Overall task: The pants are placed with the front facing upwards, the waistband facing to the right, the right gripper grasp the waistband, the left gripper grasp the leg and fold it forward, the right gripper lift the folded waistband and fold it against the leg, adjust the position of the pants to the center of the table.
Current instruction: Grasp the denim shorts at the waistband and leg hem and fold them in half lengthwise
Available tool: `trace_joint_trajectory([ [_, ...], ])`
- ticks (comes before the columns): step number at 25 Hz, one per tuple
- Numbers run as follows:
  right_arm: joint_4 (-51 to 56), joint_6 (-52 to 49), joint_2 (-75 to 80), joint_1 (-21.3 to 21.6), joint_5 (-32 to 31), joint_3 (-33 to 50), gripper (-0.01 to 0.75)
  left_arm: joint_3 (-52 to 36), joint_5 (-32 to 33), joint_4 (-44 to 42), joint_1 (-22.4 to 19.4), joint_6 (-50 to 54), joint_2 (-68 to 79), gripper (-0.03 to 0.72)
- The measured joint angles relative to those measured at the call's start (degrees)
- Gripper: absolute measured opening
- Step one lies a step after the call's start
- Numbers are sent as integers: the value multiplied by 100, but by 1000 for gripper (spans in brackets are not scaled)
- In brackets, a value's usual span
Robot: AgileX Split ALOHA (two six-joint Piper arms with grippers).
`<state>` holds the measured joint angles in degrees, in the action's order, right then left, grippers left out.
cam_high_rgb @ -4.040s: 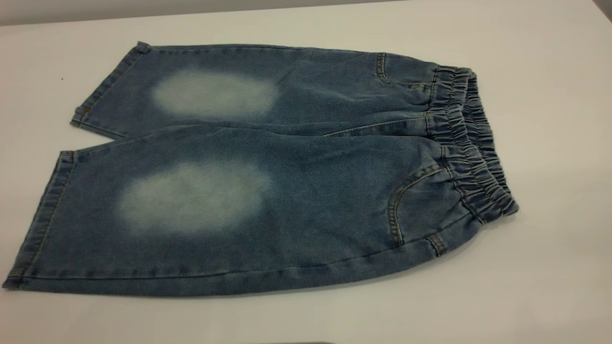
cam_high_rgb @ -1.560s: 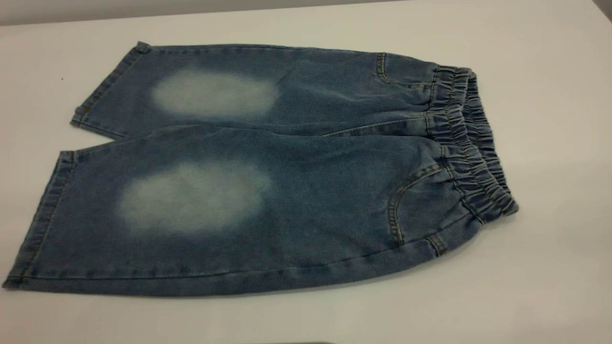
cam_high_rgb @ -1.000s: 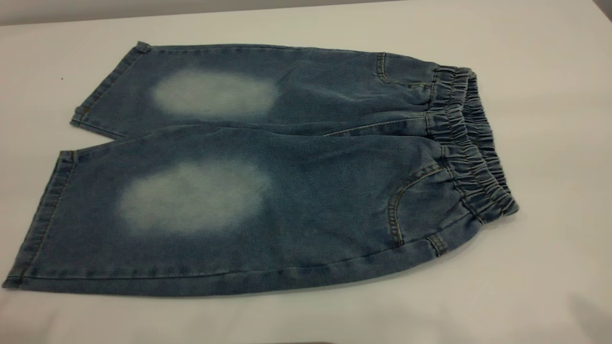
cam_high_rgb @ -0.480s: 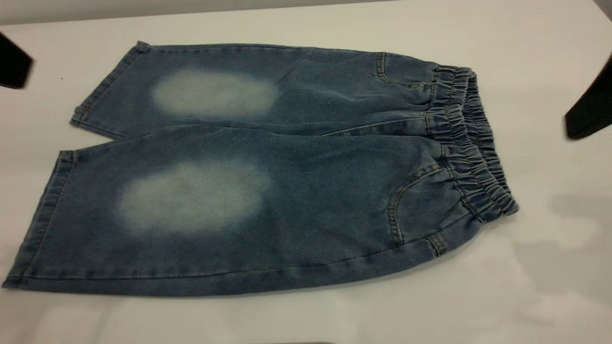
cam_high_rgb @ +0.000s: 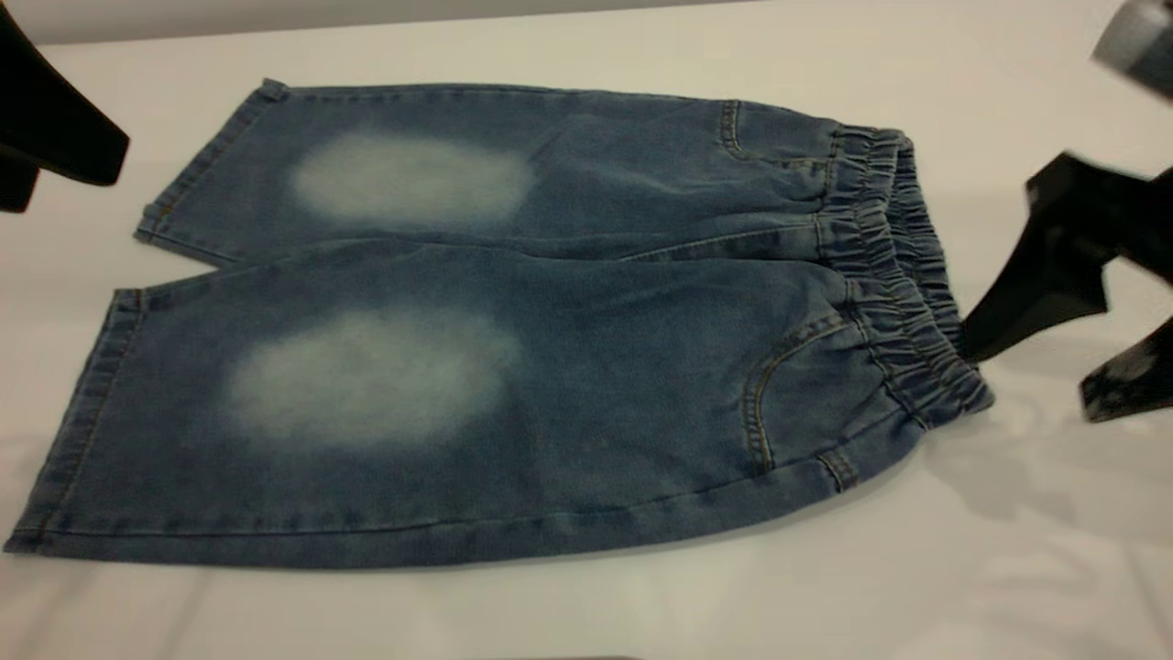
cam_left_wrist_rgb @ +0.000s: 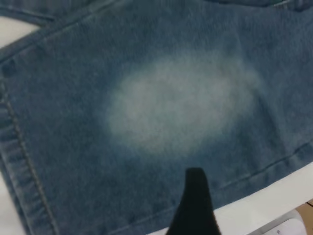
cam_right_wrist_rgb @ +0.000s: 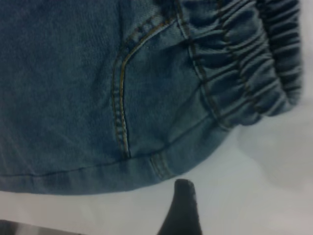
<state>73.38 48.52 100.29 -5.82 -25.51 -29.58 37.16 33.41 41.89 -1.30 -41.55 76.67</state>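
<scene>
The blue denim pants point(cam_high_rgb: 513, 321) lie flat on the white table point(cam_high_rgb: 1008, 568), front up, legs to the left. The gathered waistband point(cam_high_rgb: 893, 275) is at the right. My right gripper point(cam_high_rgb: 1031, 376) hovers just right of the waistband's near end, open, holding nothing. One black finger point(cam_high_rgb: 1035, 275) points at the band; its wrist view shows a finger point(cam_right_wrist_rgb: 181, 210) over bare table beside the pocket corner point(cam_right_wrist_rgb: 156, 164). My left gripper point(cam_high_rgb: 69, 188) hangs at the far left above the near leg, open and empty. One of its fingers point(cam_left_wrist_rgb: 194, 205) shows beside a pale patch point(cam_left_wrist_rgb: 181, 103).
Bare white table surrounds the pants on all sides, with the widest strip along the near edge and at the right. A tan and white object point(cam_left_wrist_rgb: 293, 223) lies beyond the table edge in the left wrist view.
Both grippers have come into view: the left from the upper left, the right from the right edge down toward the waistband's near end. The pants have not moved.
</scene>
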Motion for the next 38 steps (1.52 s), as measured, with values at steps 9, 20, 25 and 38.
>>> trace_joint_trajectory([
  [9,1975,2173,994,0,-176,-45,542,0,-138,34,686,-175,0,531],
  [20,2254,2684,1335,593,-637,-256,531,0,-160,34,727,-199,0,531],
  [25,2214,2624,1480,659,-1130,-274,531,0,-234,34,727,-231,0,531],
  [38,2561,2832,1792,659,-1162,-282,525,0,-265,34,727,-288,0,531],
])
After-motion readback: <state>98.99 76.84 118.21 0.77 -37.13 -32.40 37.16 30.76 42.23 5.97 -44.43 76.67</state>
